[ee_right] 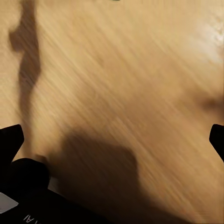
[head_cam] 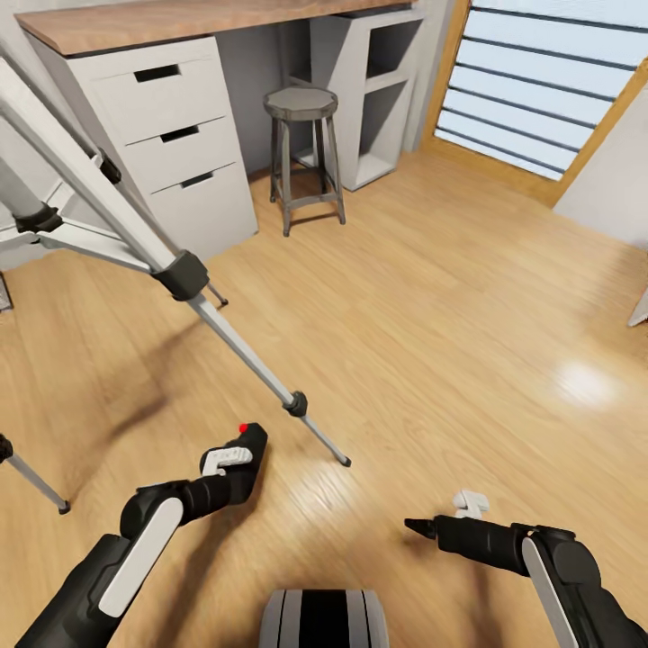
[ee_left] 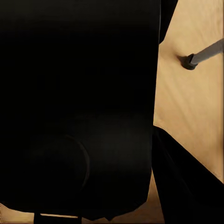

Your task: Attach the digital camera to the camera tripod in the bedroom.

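Nearest the robot's trunk, the left hand point(head_cam: 241, 459) is pinched around the digital camera point(head_cam: 248, 447), a small black body with its red button facing up, held low above the wood floor point(head_cam: 450, 342). In the left wrist view the camera's dark bulk point(ee_left: 79, 107) sits right against the lens, with one tripod foot point(ee_left: 188, 61) beside it on the floor. The right hand point(head_cam: 416, 526) hovers over bare floor, well apart from the left; in the right wrist view its fingertips point(ee_right: 10, 137) stand spread wide with floorboards between them.

Just beyond the camera, the camera tripod point(head_cam: 184, 274) slants up toward the head view's left edge, its silver legs with black joints planted on the floor, the nearest foot close to the camera. Farther back stands a round grey metal stool point(head_cam: 303, 153), beside a white drawer unit point(head_cam: 175, 135) under a wooden surface point(head_cam: 180, 18), with an open shelf unit point(head_cam: 378, 90) next to it.
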Controlling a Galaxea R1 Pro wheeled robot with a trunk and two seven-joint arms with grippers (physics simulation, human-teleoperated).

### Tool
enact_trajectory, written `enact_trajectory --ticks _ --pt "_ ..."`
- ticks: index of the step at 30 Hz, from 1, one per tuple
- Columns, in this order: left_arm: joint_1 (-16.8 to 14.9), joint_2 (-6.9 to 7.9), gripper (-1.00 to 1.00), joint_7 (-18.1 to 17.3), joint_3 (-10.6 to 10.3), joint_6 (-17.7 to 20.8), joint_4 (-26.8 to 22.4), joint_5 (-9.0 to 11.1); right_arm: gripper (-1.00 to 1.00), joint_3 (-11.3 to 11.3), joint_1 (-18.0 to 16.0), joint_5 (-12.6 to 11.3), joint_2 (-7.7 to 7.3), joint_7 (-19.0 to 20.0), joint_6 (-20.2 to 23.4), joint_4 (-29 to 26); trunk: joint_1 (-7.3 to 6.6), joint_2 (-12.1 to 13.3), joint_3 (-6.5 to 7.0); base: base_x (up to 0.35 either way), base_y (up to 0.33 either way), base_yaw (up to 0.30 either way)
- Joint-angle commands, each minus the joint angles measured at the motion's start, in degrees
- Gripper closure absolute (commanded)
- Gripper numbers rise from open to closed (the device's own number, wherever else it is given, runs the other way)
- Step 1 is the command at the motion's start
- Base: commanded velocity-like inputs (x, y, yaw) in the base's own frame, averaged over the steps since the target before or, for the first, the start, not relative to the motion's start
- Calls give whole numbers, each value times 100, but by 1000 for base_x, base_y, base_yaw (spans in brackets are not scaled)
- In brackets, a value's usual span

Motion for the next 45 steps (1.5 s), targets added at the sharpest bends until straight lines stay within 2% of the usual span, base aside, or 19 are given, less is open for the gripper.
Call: enact_trajectory --ticks 1,5,9,12,13,19,20,21,24,29,45 --pt "-3 5 100 37 -4 118 -7 65 -100 -6 -3 -32 0 -6 42 -3 -3 0 19 0 0 0" --pt "-3 30 100 32 10 292 -7 150 -100 -6 -3 -32 0 -6 42 -3 -14 5 108 0 0 0" --pt "-3 134 100 29 24 461 -13 396 -100 -6 -3 -32 0 -6 42 -3 -24 11 196 0 0 0" --pt "-3 269 100 19 28 513 -21 636 -100 -6 -3 -32 0 -6 42 -3 -32 15 263 0 0 0" --pt "-3 385 100 -23 29 532 -22 845 -100 -6 -3 -32 0 -6 42 -3 -34 16 285 0 0 0" --pt "-3 832 100 -462 31 546 -26 1556 -100 -6 -3 -32 0 -6 42 -3 -50 24 418 0 0 0" --pt "-3 1138 100 -948 28 532 -25 1866 -100 -6 -3 -32 0 -6 42 -3 -52 25 440 0 0 0" --pt "-3 1256 100 -1193 28 523 -22 1942 -100 -6 -3 -32 0 -6 42 -3 -55 27 462 0 0 0" --pt "-3 1371 100 -1503 30 515 -8 2005 -100 -6 -3 -32 0 -6 42 -3 -63 31 529 0 0 0" --pt "-3 1460 100 -1800 31 514 32 2048 -100 -6 -3 -36 0 -6 42 -3 -76 37 640 0 0 0" --pt "-3 1491 100 -1914 32 509 77 2063 -100 -6 -3 -49 0 -5 42 1 -117 59 994 0 0 0"
